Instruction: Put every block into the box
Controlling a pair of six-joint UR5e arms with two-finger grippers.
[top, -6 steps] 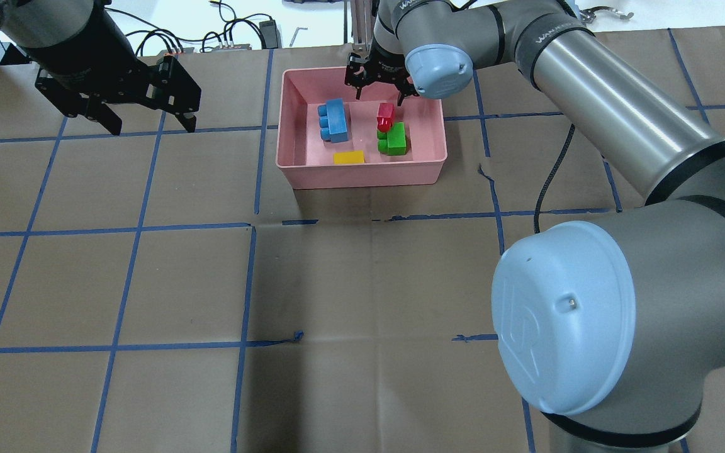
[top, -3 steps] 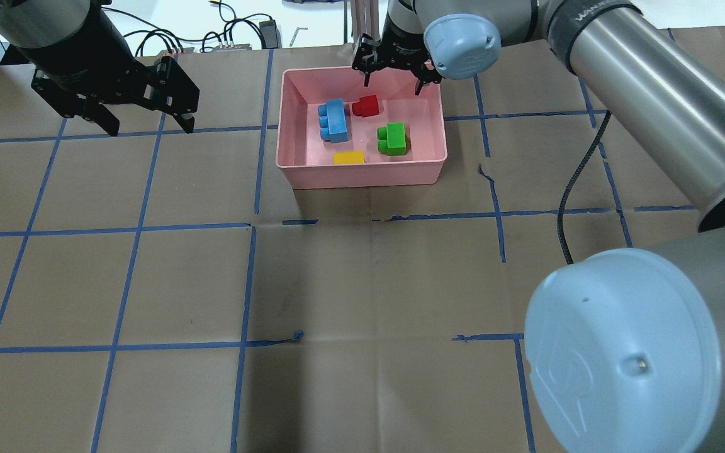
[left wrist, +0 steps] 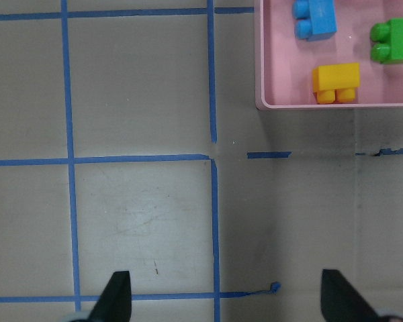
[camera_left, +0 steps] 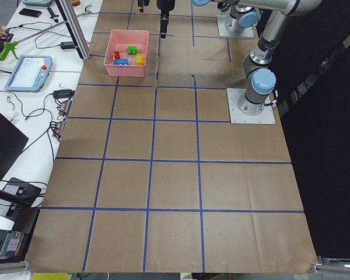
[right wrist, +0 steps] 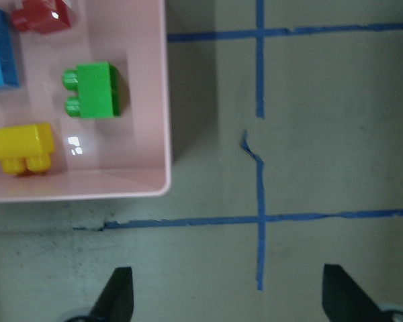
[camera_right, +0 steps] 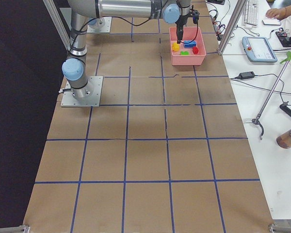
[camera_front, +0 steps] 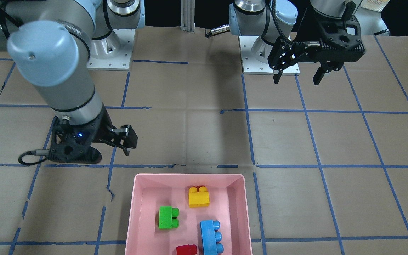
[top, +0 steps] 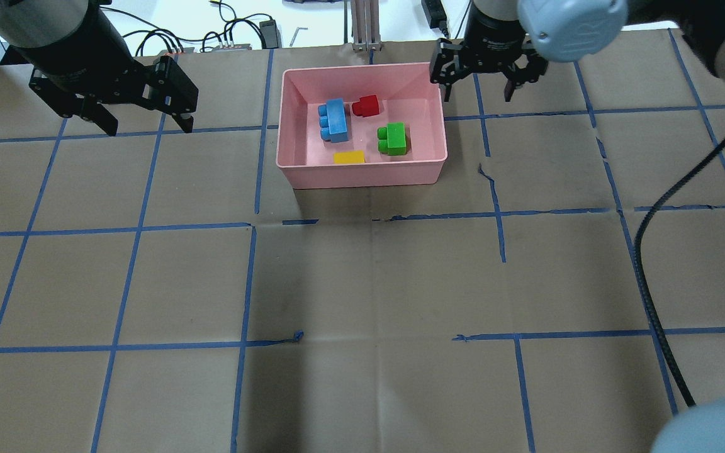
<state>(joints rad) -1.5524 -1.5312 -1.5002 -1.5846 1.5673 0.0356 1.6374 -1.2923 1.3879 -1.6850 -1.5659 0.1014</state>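
- The blue block [top: 333, 121], red block [top: 367, 106], green block [top: 393, 138] and yellow block [top: 349, 157] all lay inside the box [top: 362, 177].
- The left jaws and right jaws gaped wide, empty, above the tabletop [top: 362, 283].
- The task looked done; only pulling clear seemed needed.

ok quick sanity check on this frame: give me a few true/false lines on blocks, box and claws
1. The green block, red block, blue block and yellow block all lie inside the box. True.
2. The right claw is holding the red block. False: it is open and empty, beside the box.
3. The left claw is open with nothing between its fingers. True.
4. The red block is stacked on the green block. False: it lies on the box floor next to the blue block, apart from the green block.
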